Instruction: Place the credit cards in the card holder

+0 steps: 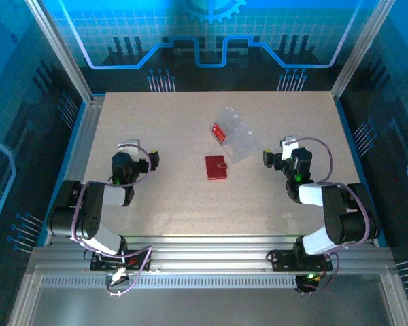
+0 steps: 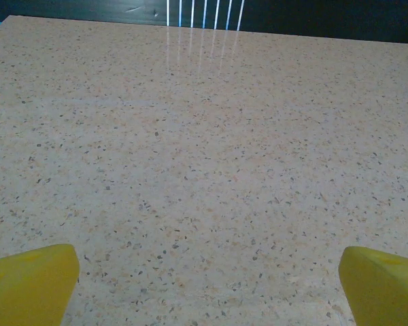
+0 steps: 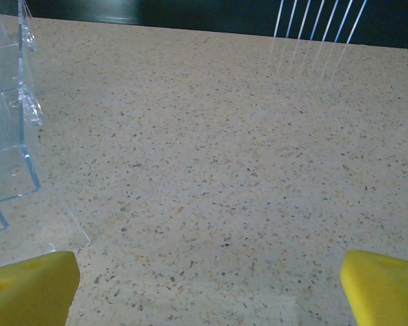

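Near the middle of the speckled beige tabletop [image 1: 163,122]: small red rectangular folding wallet [image 1: 216,167]. Close by at one o'clock: clear tiered acrylic stand [image 1: 239,141], with thin flat red card [image 1: 219,130] on it, toward nine o'clock.

no legible text, seemingly

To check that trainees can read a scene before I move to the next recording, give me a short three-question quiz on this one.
1. True or false: the card holder lies on the table between the two arms, touched by neither claw.
2. The red card lies: A) at the clear acrylic stand, beyond the card holder; B) at the table's near edge; C) on top of the card holder.
3. Fill in: the left claw and right claw are both ____.
Key: 1 true; 2 A; 3 open.
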Controlling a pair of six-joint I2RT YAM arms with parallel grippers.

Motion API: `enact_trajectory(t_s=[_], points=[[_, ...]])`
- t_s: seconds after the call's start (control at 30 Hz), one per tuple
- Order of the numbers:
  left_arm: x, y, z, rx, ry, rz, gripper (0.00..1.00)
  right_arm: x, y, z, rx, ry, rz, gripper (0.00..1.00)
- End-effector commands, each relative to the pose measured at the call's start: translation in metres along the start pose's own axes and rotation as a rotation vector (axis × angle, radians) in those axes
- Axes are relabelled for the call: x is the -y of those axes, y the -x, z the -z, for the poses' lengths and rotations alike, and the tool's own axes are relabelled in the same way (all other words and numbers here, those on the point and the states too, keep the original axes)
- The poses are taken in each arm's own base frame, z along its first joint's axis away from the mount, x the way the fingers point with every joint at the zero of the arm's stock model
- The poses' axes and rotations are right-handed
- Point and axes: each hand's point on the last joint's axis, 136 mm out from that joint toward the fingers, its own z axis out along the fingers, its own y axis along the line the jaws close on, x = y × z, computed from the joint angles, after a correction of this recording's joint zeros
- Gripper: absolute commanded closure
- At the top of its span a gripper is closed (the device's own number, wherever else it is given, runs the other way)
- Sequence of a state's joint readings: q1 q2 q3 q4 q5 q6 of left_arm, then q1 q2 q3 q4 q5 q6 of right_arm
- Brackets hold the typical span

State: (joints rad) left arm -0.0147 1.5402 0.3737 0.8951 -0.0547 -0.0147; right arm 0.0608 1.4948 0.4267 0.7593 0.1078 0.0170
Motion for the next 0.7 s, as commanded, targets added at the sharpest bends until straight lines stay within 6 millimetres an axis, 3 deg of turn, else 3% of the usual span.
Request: enact_trajectory(t_s=[0.0, 0.67], points=[[-0.0006, 0.0074, -0.0024, 0.021, -0.005, -0.031, 0.01, -0.0060, -0.0019, -0.0014, -0.005, 0.016, 0.028, 0.00], [-0.0083, 0.0074, -0.0022, 0.023, 0.030, -0.010, 0.01, -0.0120, -0.0013, -0.0017, -0.006, 0.084, 0.023, 0.00]])
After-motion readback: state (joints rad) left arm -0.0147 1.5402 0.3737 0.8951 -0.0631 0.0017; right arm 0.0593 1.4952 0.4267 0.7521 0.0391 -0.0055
